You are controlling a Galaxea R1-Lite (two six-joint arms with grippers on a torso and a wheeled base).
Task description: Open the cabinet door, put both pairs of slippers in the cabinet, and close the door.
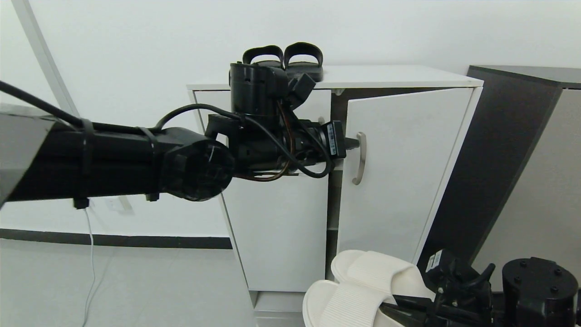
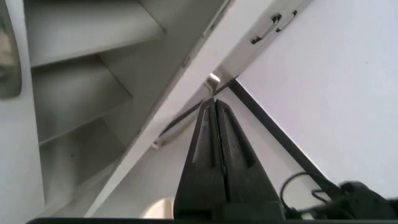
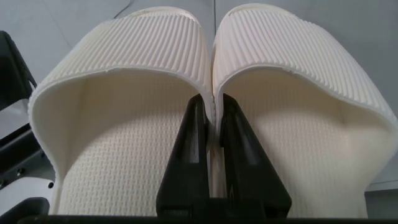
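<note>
The white cabinet has a dark gap between its two doors, and the right door stands slightly ajar. My left gripper is at that gap, beside the right door's metal handle. In the left wrist view its fingers are pressed shut near a door edge, with the inner shelves showing. A black pair of slippers rests on the cabinet top. Low in front of the cabinet, my right gripper is shut on the adjoining inner walls of the white ribbed slippers.
A dark grey unit stands right next to the cabinet on the right. A white wall with a black baseboard runs behind. A thin cable hangs to the grey floor at the left.
</note>
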